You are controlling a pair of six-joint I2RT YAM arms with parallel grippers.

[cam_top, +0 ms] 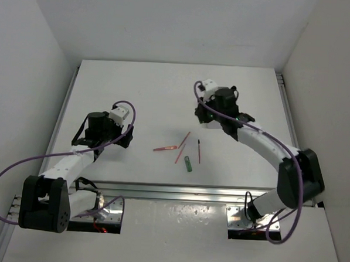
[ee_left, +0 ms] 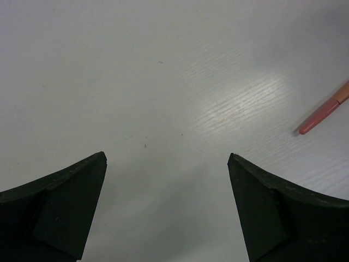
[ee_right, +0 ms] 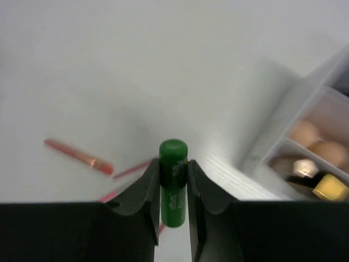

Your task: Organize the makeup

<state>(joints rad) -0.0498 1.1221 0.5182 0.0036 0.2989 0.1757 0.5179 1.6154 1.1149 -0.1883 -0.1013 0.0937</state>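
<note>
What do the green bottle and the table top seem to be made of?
Green bottle: probably plastic, judging by its even colour and smooth surface. Table: likely white laminate or painted board, matte, with fine grain lines where light glances.

Bottle (ee_right: 173, 185) sits between my right fingers (ee_right: 136, 202); pencils (ee_right: 76, 155) lie left of it, box (ee_right: 283, 114) right of it, sponges (ee_right: 305, 132) inside.

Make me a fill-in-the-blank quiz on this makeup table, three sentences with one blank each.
1. The right gripper is closed on a ___ bottle.
2. The left gripper stands ___, with nothing between its fingers.
3. The white box holds ___ beige sponges.

Missing words: green; open; two.
</note>
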